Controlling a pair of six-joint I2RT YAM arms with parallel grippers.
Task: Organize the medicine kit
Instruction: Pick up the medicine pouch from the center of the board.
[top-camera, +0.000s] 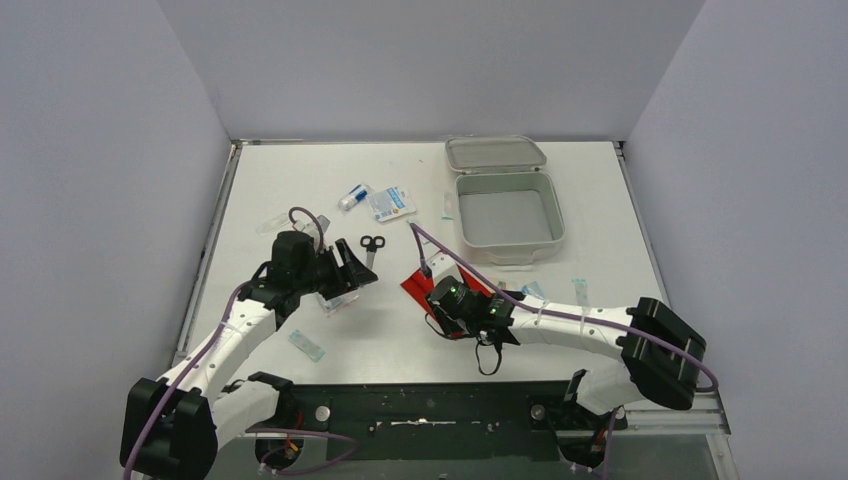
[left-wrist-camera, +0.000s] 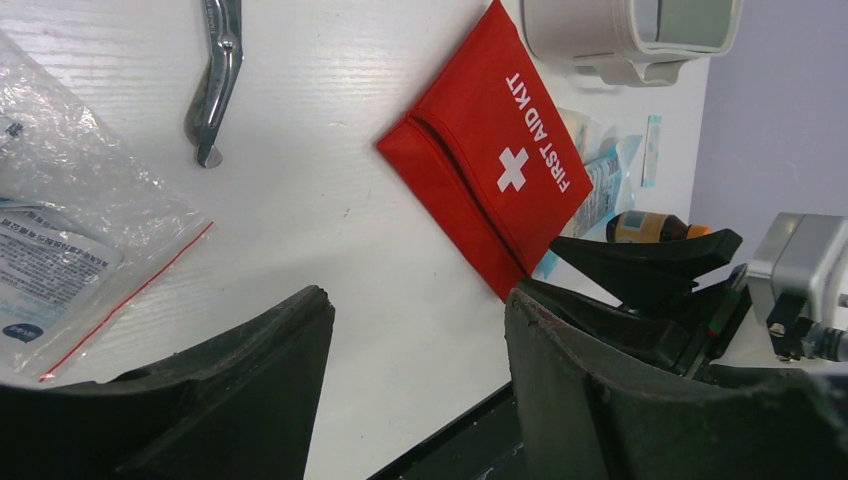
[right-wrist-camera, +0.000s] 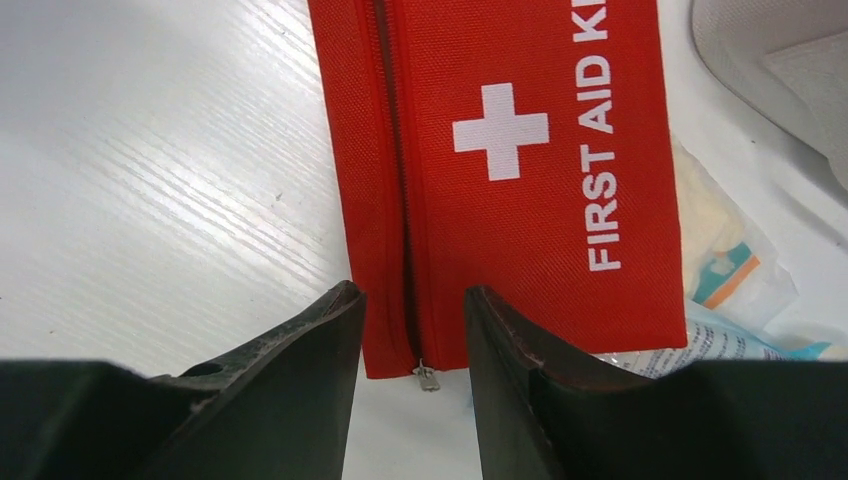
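Both agape — left gripper (left-wrist-camera: 418, 300) over table (left-wrist-camera: 320, 200), right gripper (right-wrist-camera: 412, 295) over red pouch (right-wrist-camera: 520, 150).

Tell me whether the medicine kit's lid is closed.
No: the top view shows the medicine kit standing open, with its lid swung back and lying flat behind the box.

The pouch (right-wrist-camera: 520, 180) is matt woven cloth; the bench (right-wrist-camera: 150, 180) is finely grained, faintly glossy; the bag (left-wrist-camera: 90, 200) is crinkled clear plastic; the medicine kit (left-wrist-camera: 600, 40) smooth plastic.
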